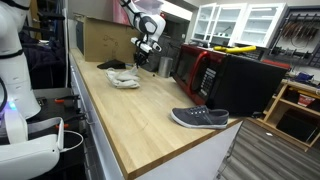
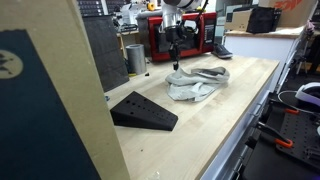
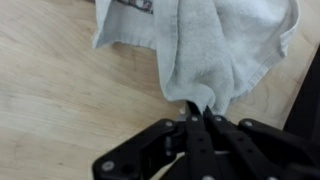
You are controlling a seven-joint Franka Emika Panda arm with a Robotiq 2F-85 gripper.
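A crumpled grey-white towel [image 3: 215, 45] lies on the wooden countertop [image 3: 60, 100]. In the wrist view my gripper [image 3: 201, 108] comes in from the bottom with its black fingers pressed together on a pinched fold at the towel's near edge. In both exterior views the gripper [image 1: 143, 58] [image 2: 175, 62] points down at the towel [image 1: 124, 79] [image 2: 198, 83], near the back of the counter. The pinched cloth hides the fingertips.
A grey sneaker [image 1: 200, 118] lies near the counter's front corner. A red-and-black microwave [image 1: 212, 72] stands along the counter edge, a cardboard box [image 1: 103, 38] behind the towel. A black wedge [image 2: 142, 111] and a metal cylinder [image 2: 135, 57] sit on the counter.
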